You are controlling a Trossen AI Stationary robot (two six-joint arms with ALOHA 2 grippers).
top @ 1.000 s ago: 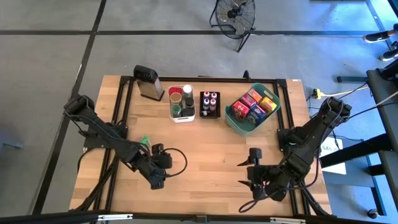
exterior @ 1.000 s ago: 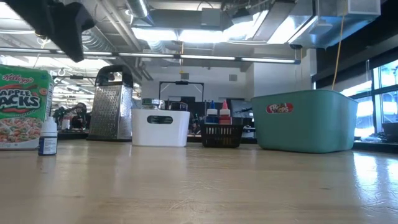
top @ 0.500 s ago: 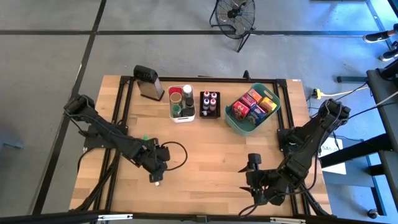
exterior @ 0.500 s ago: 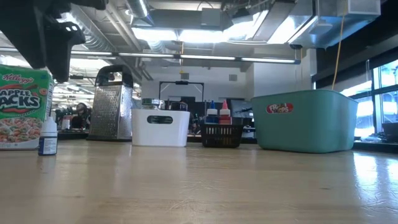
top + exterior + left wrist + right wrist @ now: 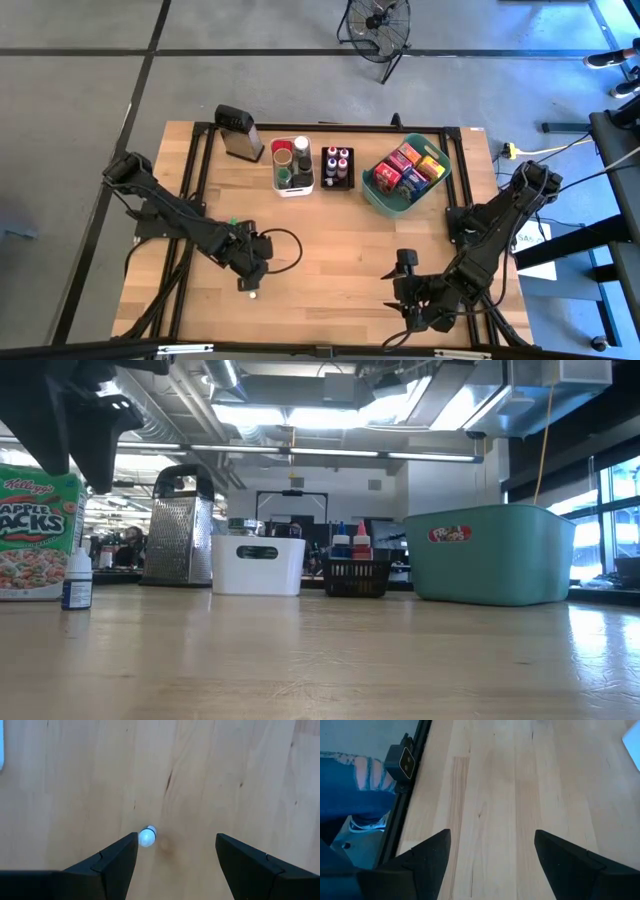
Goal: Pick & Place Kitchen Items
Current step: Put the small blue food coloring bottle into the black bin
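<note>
Most of the kitchen items look sorted already, which I'd guess is why the far side of the table point(image 5: 340, 240) is so tidy. From table center: the teal basket point(image 5: 385, 203) at about 1 o'clock is packed with colored boxes point(image 5: 410, 166), the little black tray point(image 5: 337, 185) at 12 holds capped bottles point(image 5: 337, 160), and the white bin point(image 5: 293, 189) around 11 has jars point(image 5: 289, 156) in it. A metal grater point(image 5: 238, 132) stands further out at 11, not part of the job as far as I can tell.

What's left looks like a small white dropper bottle point(image 5: 251, 294) standing upright alone at roughly 8 o'clock, plus a green cereal box point(image 5: 38, 532) near it, partly hidden under the left arm from above.

The left claw point(image 5: 249, 276) hangs right over that bottle with its fingers spread wide and nothing between them. In its wrist view the bottle's white cap point(image 5: 147, 836) sits just beside one finger point(image 5: 107, 862), off to one side of the gap, so I'd say it's lining up for a grab and isn't centered yet. Not touching the bottle from what I can see.

The right claw point(image 5: 405, 292) is parked well above the table around 5 o'clock, also wide open and empty, only bare wood in front of it. Seems to be waiting.
</note>
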